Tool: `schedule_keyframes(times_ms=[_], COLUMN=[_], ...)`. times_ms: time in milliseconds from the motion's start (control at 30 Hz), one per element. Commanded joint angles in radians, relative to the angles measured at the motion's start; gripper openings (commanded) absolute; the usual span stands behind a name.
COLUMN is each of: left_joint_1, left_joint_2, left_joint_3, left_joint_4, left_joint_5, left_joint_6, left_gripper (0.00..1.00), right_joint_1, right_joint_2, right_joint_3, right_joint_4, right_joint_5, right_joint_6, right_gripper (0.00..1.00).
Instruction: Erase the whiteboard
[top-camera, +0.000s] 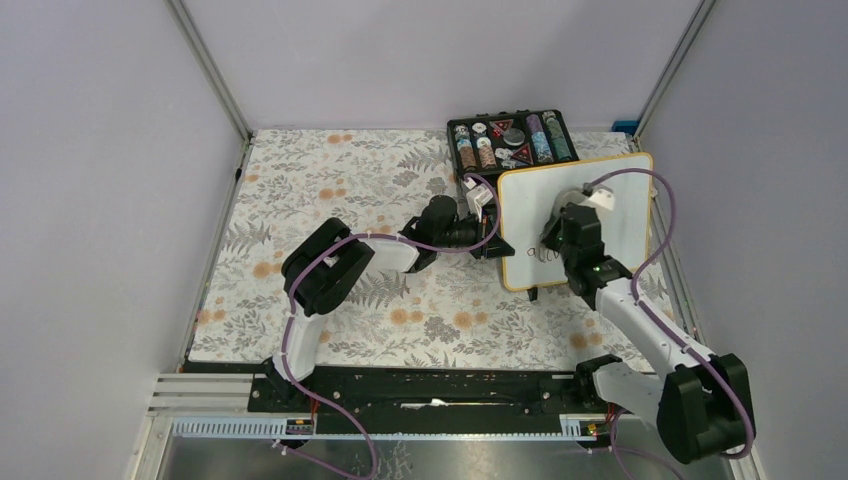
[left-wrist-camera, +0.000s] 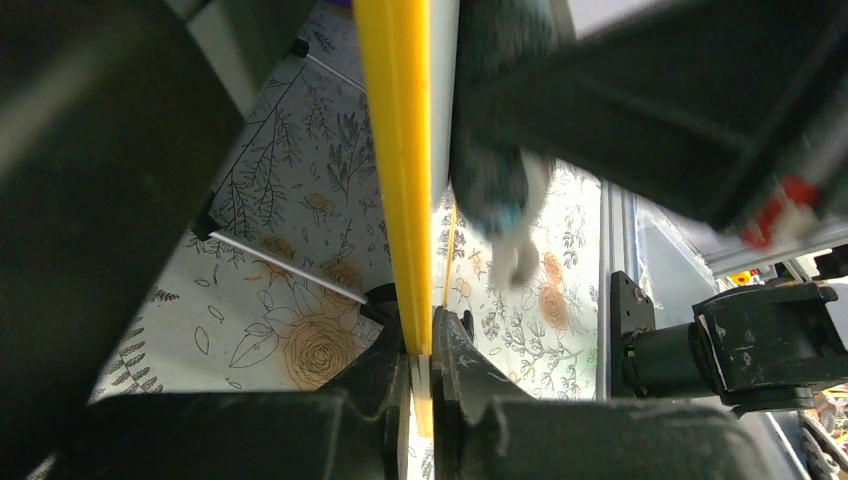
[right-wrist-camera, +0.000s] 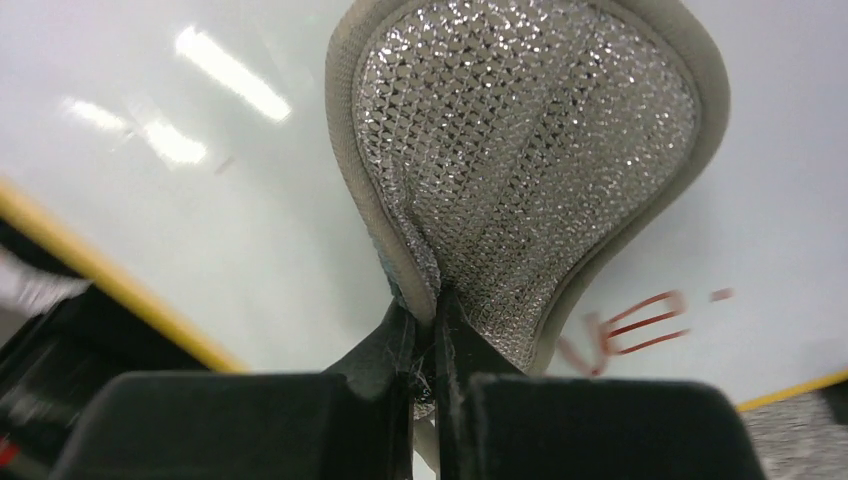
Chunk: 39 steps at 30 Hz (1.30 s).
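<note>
Whiteboard (top-camera: 625, 215) stands tilted at the far right of the table (top-camera: 350, 170), its thin yellow frame (left-wrist-camera: 400, 150) clamped between the left gripper's (left-wrist-camera: 420, 372) fingers. The right gripper (right-wrist-camera: 432, 325) pinches a rounded scouring pad (right-wrist-camera: 520, 160), glittery mesh with a soft beige rim, apparently pressed against the glossy surface. Red lettering (right-wrist-camera: 640, 320) shows beside it; sweep there with even pressure, with the left bracing firmly.

red handwriting (right-wrist-camera: 640, 320) on the whiteboard (right-wrist-camera: 250, 230) is partly hidden; only strokes like "ve" show.

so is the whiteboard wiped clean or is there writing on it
Not clean: red writing shows on the whiteboard beside the silver scrub pad.
</note>
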Motion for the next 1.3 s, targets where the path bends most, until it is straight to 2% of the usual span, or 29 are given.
schedule_keyframes(times_ms=[0, 100, 300, 400, 533, 733, 1100, 1267], left_joint_1=[0.043, 0.043, 0.043, 0.043, 0.044, 0.044, 0.045, 0.044], left_joint_2=[0.084, 0.083, 0.081, 0.08, 0.082, 0.083, 0.086, 0.086], left_joint_3=[0.001, -0.001, -0.001, -0.001, 0.001, 0.002, 0.005, 0.006], left_joint_4=[-0.236, -0.236, -0.238, -0.238, -0.236, -0.236, -0.238, -0.238], left_joint_5=[-0.165, -0.167, -0.168, -0.167, -0.164, -0.162, -0.157, -0.157], left_joint_6=[-0.048, -0.047, -0.046, -0.045, -0.045, -0.046, -0.047, -0.047], left_gripper=[0.0, 0.0, 0.0, 0.0, 0.0, 0.0, 0.0, 0.0], right_joint_1=[0.14, 0.14, 0.102, -0.009, -0.233, -0.396, -0.475, -0.454], right_joint_2=[0.021, 0.005, -0.079, -0.088, -0.046, 0.039, 0.081, 0.126], right_joint_3=[0.003, 0.004, -0.085, -0.149, -0.194, -0.173, -0.112, -0.081], right_joint_4=[-0.045, -0.05, -0.055, -0.048, -0.044, -0.066, -0.1, -0.03], right_joint_5=[-0.124, -0.106, 0.067, 0.02, -0.117, -0.057, -0.028, -0.203], right_joint_6=[0.131, 0.133, 0.139, 0.158, 0.192, 0.158, 0.137, 0.073], right_gripper=[0.0, 0.0, 0.0, 0.0, 0.0, 0.0, 0.0, 0.0])
